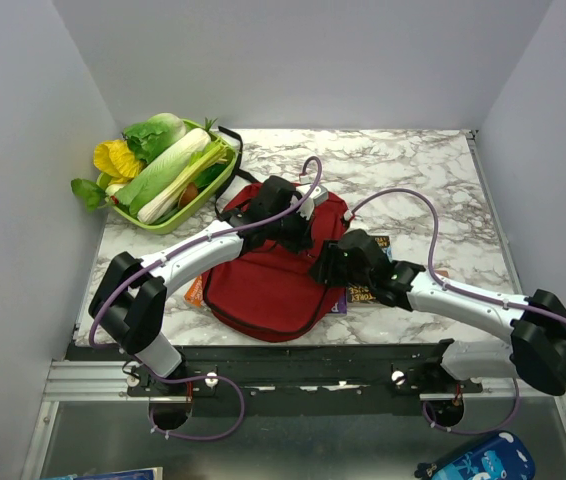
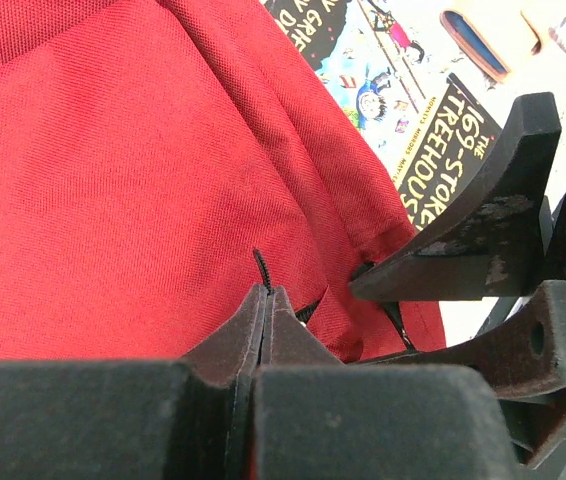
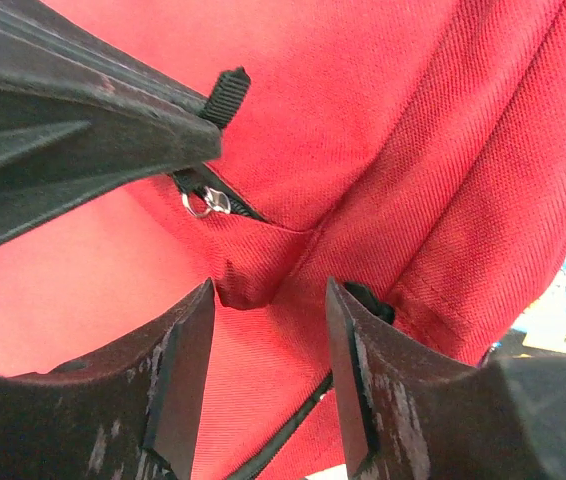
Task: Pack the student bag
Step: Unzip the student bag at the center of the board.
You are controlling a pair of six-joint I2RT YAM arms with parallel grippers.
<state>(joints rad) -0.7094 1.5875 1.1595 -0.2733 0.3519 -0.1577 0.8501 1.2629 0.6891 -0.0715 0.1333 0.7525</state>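
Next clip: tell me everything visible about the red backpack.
The backpack is dark-red woven fabric, rounded, lying flat on the marble table near the front edge, black straps at its far end. Its black zipper has a metal ring. The left gripper, jaws shut, pinches its black pull tab; the right gripper sits open astride a fabric fold. Books lie beside it.

Open marble tabletop (image 1: 413, 165) at upper right; blocked upper left by vegetable basket (image 1: 211, 192), centre by student bag (image 1: 263, 290) and books (image 1: 362, 293).
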